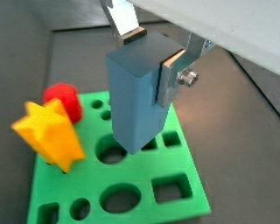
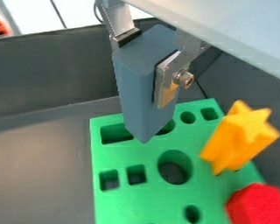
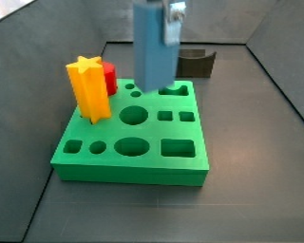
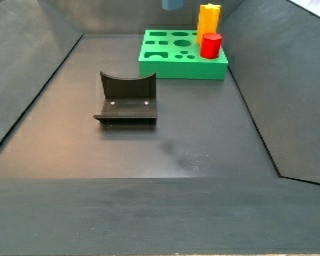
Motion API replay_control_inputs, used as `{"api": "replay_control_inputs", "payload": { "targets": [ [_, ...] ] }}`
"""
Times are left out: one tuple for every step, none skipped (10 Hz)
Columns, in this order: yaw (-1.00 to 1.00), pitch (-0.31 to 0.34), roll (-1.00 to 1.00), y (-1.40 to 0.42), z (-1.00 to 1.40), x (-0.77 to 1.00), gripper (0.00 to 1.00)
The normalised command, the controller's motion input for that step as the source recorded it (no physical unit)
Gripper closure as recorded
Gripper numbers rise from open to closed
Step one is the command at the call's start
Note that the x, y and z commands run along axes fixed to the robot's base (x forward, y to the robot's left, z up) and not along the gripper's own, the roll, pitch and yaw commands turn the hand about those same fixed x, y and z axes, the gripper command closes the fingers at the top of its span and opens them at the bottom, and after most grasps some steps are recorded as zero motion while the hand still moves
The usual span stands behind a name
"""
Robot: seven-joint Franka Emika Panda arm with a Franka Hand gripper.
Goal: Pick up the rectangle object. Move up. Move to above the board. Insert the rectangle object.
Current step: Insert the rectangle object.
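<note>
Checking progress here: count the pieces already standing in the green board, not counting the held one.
2, both along one edge of the board: the yellow star post and, right beside it, the red peg. The gripper holds the rectangle object above the board, not yet inserted.

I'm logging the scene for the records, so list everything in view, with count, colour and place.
Board: one, bright green, on the grey floor, many shaped holes in its top.
Star post: one, yellow, upright in the board.
Red post: one, upright in the board beside the star post.
Rectangle object: one, blue-grey, held upright over the board.
Fixture: one, dark, on the floor apart from the board.
Gripper: one, silver fingers clamped on the rectangle object's top.
</note>
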Motion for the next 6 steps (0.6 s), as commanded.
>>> {"api": "replay_control_inputs", "payload": {
  "targets": [
    [-0.69, -0.050, 0.00, -0.35, -0.36, 0.27, 1.00],
    [-0.66, -0.056, 0.00, -0.34, -0.37, 0.31, 1.00],
    [-0.67, -0.076, 0.00, -0.34, -0.42, 0.29, 1.00],
    [-0.69, -0.114, 0.00, -0.32, -0.44, 0.24, 1.00],
    [-0.69, -0.119, 0.00, -0.31, -0.49, 0.25, 1.00],
    [-0.70, -0.123, 0.00, -0.30, -0.47, 0.24, 1.00]
  ]
}}
